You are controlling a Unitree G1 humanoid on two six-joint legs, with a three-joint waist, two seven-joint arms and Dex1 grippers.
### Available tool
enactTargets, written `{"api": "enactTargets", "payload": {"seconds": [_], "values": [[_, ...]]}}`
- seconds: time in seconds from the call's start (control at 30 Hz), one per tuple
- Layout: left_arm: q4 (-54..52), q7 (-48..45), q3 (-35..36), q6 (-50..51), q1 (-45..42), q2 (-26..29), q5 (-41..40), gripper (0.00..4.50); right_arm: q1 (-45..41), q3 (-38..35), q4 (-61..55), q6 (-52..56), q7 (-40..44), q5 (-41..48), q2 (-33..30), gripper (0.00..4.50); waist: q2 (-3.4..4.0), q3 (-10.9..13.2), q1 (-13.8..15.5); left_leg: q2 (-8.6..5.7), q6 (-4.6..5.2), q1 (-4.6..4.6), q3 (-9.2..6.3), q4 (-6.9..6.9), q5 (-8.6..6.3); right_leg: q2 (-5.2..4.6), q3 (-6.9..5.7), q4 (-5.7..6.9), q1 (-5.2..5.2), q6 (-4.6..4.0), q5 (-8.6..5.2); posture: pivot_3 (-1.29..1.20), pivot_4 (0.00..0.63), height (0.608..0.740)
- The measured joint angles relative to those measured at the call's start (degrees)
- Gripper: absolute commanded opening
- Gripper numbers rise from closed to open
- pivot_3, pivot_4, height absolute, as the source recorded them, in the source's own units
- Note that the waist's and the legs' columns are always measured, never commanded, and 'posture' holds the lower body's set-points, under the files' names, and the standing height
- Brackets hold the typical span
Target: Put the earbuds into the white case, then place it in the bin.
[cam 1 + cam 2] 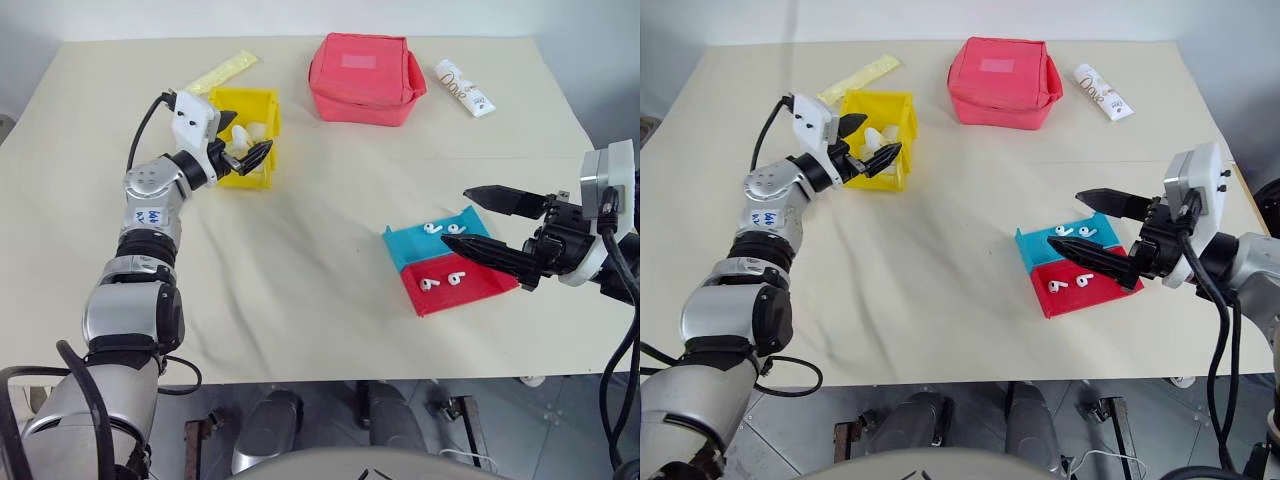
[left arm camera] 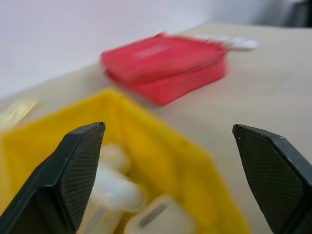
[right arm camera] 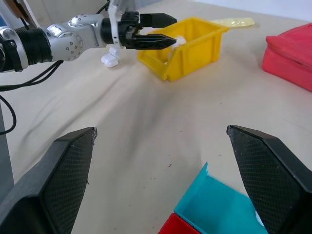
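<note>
Cream cloth covers our desk [image 1: 300,250]; the glossy yellow bin [image 1: 262,108] holds white cases [image 1: 872,137]; both our grippers, left gripper [image 1: 868,142] and right gripper [image 1: 475,222], gape wide, empty.

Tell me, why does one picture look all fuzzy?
In the left wrist view the yellow bin and red pouch look smeared and soft, and only the left tool's black fingers look sharp. The head views are clear, with soft shadows under the right tool.

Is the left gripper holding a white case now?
No, the left gripper stands open and empty over the bin.
</note>
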Motion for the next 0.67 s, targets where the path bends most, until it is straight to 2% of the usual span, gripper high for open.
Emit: {"api": "enactTargets", "payload": {"seconds": [0.17,0.3,0.5,0.67], "values": [[-16.3,-15.1,1.5,4.2,10.8,6.4,-7.2,4.46,0.2,0.0,2.6,-2.9,6.4,-0.7,-1.3,4.5,0.02,0.0,-1.1,0.05,-0.01,0.0,0.02,-0.03,-0.01,0.01,0.01,0.04,-0.04,-0.03,-0.02,0.0,0.15,0.74],[-28.7,-24.6,2.5,13.8,23.8,12.1,-13.4,4.46,5.5,2.8,7.0,-9.2,16.1,-7.9,-5.3,4.5,-0.01,0.0,-1.4,0.05,0.03,0.02,0.06,-0.03,-0.03,0.01,-0.01,0.06,-0.04,-0.06,-0.03,0.0,0.15,0.74],[-38.5,-27.9,5.7,20.9,34.6,17.5,-18.0,4.46,6.9,5.5,15.7,-16.2,24.4,-13.9,-5.9,4.5,0.04,0.0,-1.1,0.03,0.05,0.25,0.05,-0.03,-0.07,-0.04,0.0,0.02,0.25,-0.1,-0.05,0.0,0.15,0.74],[-41.2,-26.6,8.9,22.8,40.6,18.1,-19.6,4.46,7.1,7.2,22.8,-21.8,29.8,-18.4,-5.9,4.5,0.13,0.0,-1.2,0.08,0.02,0.47,0.08,-0.13,-0.12,-0.01,0.0,0.04,0.39,-0.22,-0.12,0.0,0.15,0.74]]}}
